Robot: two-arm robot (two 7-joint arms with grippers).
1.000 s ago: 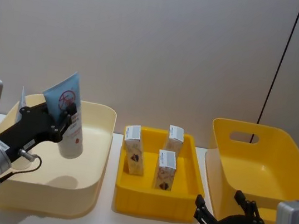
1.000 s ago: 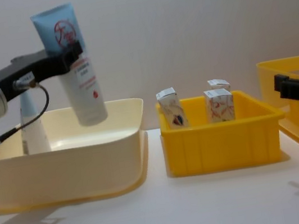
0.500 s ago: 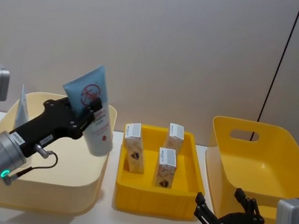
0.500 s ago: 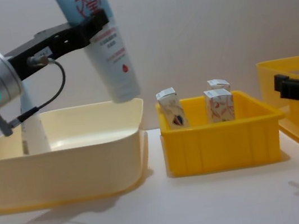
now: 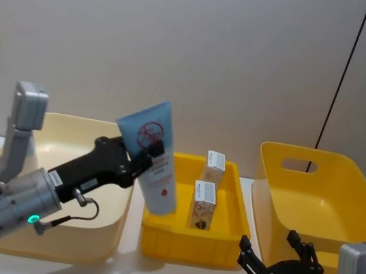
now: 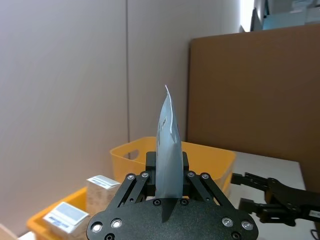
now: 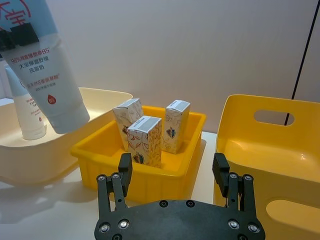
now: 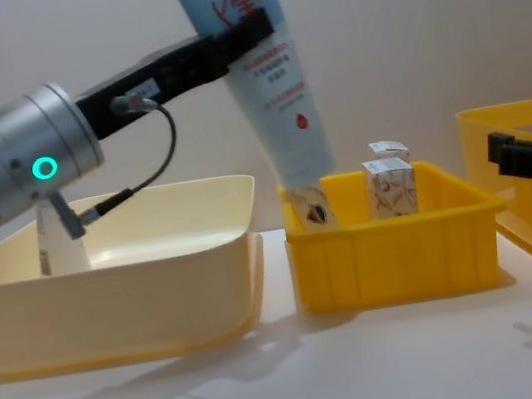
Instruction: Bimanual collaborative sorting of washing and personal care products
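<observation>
My left gripper (image 5: 146, 149) is shut on a tall light-blue tube (image 5: 155, 164) with a red round logo, cap end down. It holds the tube in the air over the left part of the small yellow tray (image 5: 187, 245). The chest view shows the tube (image 8: 270, 82) hanging tilted in front of one carton (image 8: 310, 211). White cartons (image 5: 213, 168) (image 5: 203, 205) stand upright in the tray. In the left wrist view the tube (image 6: 168, 150) is edge-on between the fingers. My right gripper (image 7: 172, 171) is open, low in front of the larger yellow bin.
A cream bin (image 8: 112, 315) on the left holds a white tube (image 7: 27, 112) standing upright. A larger yellow bin (image 5: 312, 197) with a handle slot stands on the right. A grey wall closes off the back.
My left gripper has carried the light-blue tube rightward, from above the cream bin to above the small yellow tray. The right gripper has not moved.
</observation>
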